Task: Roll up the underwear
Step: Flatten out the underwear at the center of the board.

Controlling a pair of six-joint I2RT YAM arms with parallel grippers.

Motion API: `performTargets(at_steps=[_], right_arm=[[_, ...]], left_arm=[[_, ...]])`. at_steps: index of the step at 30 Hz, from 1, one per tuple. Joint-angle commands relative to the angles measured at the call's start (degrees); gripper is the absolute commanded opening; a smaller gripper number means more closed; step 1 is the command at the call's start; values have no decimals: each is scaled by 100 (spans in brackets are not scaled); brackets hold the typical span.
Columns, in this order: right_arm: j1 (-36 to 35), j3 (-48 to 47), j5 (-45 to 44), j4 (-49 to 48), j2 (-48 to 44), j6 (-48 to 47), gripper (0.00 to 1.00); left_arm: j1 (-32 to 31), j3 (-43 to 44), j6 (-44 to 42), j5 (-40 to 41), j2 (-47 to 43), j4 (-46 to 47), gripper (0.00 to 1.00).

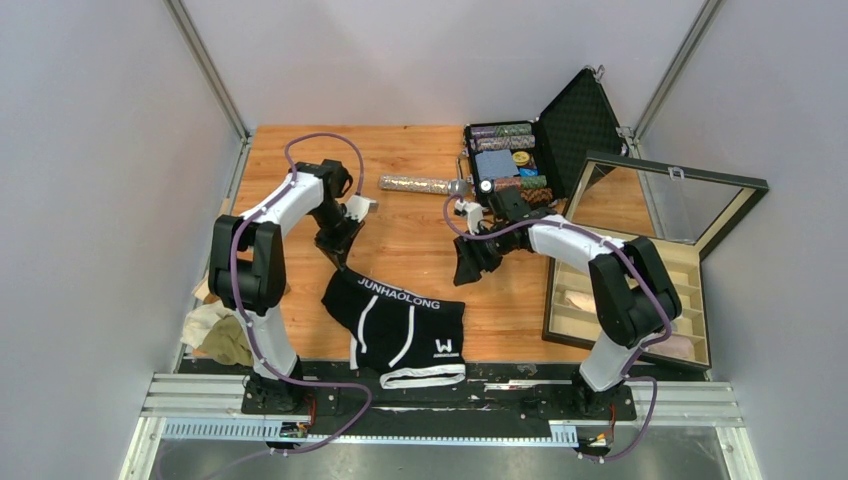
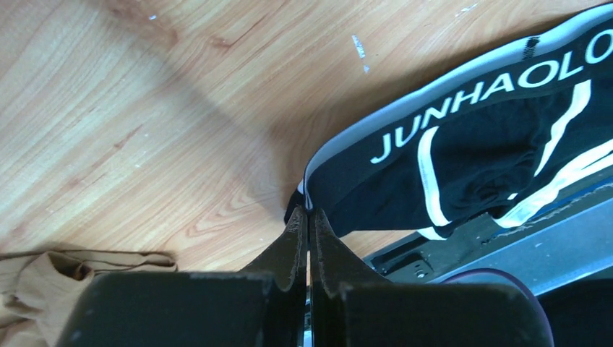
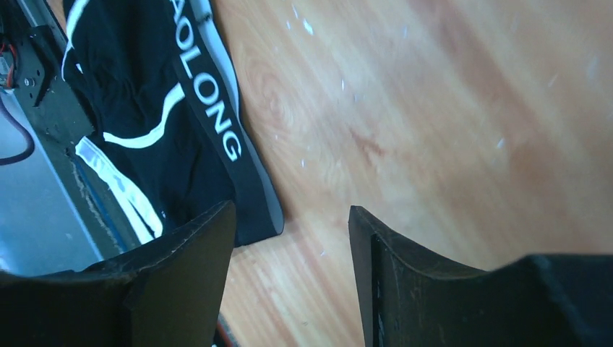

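Black underwear (image 1: 400, 325) with a white "JUNHAOLONG" waistband lies flat near the table's front edge, its leg hems hanging over the arms' base rail. My left gripper (image 1: 340, 262) is shut, its tips pinching the waistband's left corner (image 2: 309, 206). My right gripper (image 1: 465, 270) hovers open just past the waistband's right end (image 3: 256, 210), with its corner and bare wood showing between its fingers (image 3: 206, 246). More underwear, cream-beige (image 1: 220, 335), lies bunched at the table's left edge, and it also shows in the left wrist view (image 2: 43, 285).
A glittery silver microphone (image 1: 420, 185) lies at the back centre. Behind the right arm stands an open black case of chips (image 1: 510, 160). On the right is a wooden compartment box (image 1: 690, 290) with a raised glass lid, holding pale rolled cloth (image 1: 580, 298).
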State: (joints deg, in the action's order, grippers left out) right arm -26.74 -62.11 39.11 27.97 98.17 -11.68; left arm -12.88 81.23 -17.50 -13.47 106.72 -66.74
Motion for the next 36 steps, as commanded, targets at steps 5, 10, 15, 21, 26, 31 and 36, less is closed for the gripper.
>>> performTargets(at_steps=[5, 10, 15, 21, 26, 31, 36], right_arm=[[-9, 614, 163, 531, -115, 1881, 59], [-15, 631, 741, 543, 292, 1824, 53], [-32, 456, 1172, 502, 684, 1653, 48], [1, 72, 739, 414, 991, 1755, 15], [284, -445, 156, 480, 870, 1527, 0], [500, -1174, -723, 504, 959, 826, 0], [577, -1416, -1562, 364, 1366, 480, 0]], left_arm=[[-21, 216, 307, -481, -217, -67, 0], [-20, 369, 409, -632, -22, -56, 0], [-21, 411, 431, -680, 156, -23, 0], [-16, 411, 465, -722, 230, 2, 0], [-4, 531, 582, -734, 364, 96, 0], [4, 978, 851, -632, 707, 331, 0], [35, 1533, 1253, -398, 1325, 812, 0]])
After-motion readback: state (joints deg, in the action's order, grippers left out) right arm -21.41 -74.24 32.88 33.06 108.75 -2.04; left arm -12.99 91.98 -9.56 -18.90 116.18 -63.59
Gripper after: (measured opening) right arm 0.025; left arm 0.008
